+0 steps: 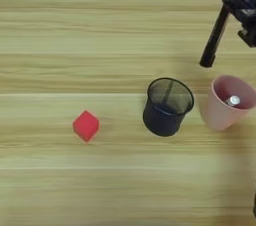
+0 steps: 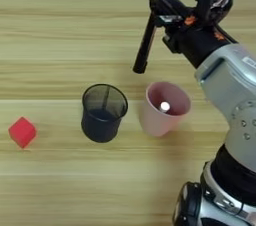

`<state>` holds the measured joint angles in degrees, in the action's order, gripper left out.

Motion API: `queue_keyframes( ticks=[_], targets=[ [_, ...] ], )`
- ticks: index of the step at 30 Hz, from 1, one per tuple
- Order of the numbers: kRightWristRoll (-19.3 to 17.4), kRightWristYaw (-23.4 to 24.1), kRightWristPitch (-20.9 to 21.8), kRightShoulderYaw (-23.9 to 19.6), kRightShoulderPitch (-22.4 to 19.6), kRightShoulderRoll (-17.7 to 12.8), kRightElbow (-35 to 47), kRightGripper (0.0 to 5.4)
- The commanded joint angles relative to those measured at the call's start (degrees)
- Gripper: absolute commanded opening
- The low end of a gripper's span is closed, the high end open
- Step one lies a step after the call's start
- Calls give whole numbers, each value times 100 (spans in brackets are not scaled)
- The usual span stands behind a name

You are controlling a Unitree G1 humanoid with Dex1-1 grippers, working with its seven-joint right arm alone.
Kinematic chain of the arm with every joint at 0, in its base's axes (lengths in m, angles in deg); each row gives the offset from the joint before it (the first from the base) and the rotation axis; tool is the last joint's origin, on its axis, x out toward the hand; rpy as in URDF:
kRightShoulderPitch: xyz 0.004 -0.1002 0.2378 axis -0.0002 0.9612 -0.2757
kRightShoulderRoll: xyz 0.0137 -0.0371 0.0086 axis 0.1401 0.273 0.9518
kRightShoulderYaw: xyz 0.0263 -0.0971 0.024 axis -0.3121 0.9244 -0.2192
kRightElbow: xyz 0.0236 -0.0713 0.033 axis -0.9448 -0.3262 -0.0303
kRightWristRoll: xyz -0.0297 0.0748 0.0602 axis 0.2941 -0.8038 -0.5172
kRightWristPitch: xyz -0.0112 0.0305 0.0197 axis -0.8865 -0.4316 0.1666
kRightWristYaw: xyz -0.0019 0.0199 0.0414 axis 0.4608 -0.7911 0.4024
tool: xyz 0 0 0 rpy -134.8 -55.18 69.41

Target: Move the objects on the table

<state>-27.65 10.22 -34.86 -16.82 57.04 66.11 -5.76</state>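
Note:
A slim black pen-like stick (image 2: 145, 45) hangs tilted above the table (image 2: 60, 30), its lower tip just beyond and left of the pink cup (image 2: 162, 110). My right gripper (image 2: 161, 14) is shut on the stick's upper end; the same stick (image 1: 215, 35) and gripper (image 1: 235, 0) show at the right edge of the left eye view. A small red cube (image 1: 86, 126) lies on the wood to the left, well apart from the gripper, and also shows as the cube (image 2: 22, 132).
A black mesh cup (image 2: 104, 113) stands upright between the cube and the pink cup, which holds a small white thing (image 2: 164, 106). My silver forearm (image 2: 230, 95) fills the right side in the right eye view.

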Motion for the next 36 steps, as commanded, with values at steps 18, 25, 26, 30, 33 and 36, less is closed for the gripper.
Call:
queue_keyframes(
  ticks=[18,25,26,30,33,36],
  targets=[
    [294,-447,1033,-538,867,-784,-554,70],
    [492,-550,1375,-369,1214,-739,-727,70],
    [521,-551,1414,-338,1237,-728,-736,70],
    [642,-549,1576,-148,1347,-659,-853,70],
    [688,-574,1692,-80,1401,-641,-937,70],
    [721,-593,1787,8,1450,-616,-970,70]
  ],
)
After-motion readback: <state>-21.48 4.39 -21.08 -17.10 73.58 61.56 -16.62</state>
